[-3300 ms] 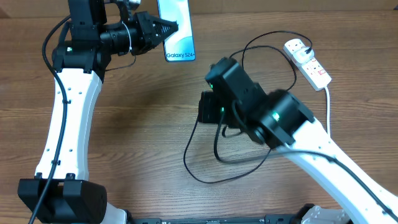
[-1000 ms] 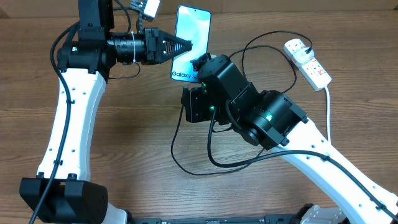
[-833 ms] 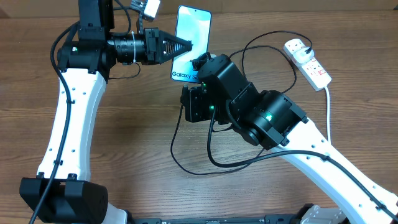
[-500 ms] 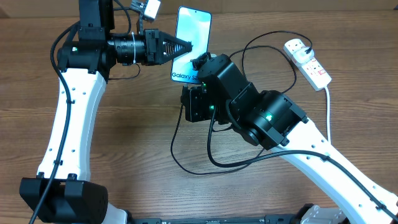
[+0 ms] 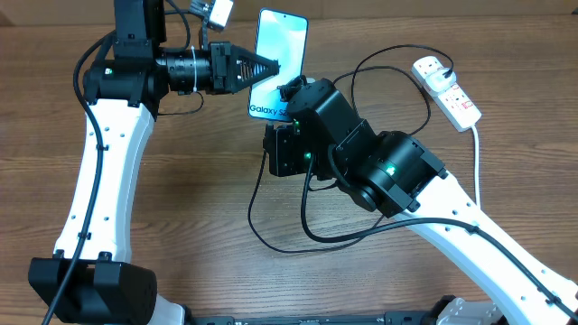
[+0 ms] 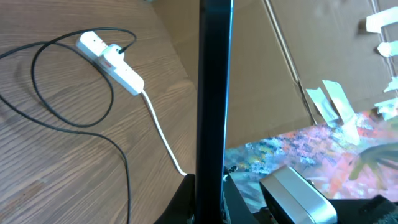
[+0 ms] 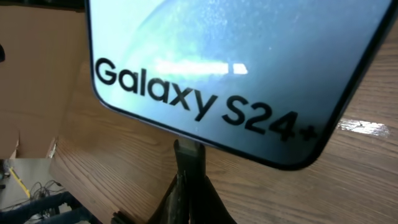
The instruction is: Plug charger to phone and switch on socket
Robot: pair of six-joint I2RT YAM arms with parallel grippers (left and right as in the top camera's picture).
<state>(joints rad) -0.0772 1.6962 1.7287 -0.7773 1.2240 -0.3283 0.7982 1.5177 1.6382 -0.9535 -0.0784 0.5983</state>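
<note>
My left gripper is shut on the phone by its side edge and holds it lifted above the table. From the left wrist the phone shows edge-on as a dark bar between my fingers. My right gripper is shut on the charger's connector tip, which meets the bottom edge of the phone under the "Galaxy S24+" text. How deep the tip sits cannot be seen. The charger's black cable loops across the table to the white socket at the far right.
The socket's thick white lead runs down the right side of the table, also visible in the left wrist view. Beyond the table edge stands a cardboard wall. The right arm's bulky wrist covers the table's middle.
Over three seconds the left gripper carried the phone to the right, and the right arm moved up-left to its bottom edge. Nothing has moved in the last second.
</note>
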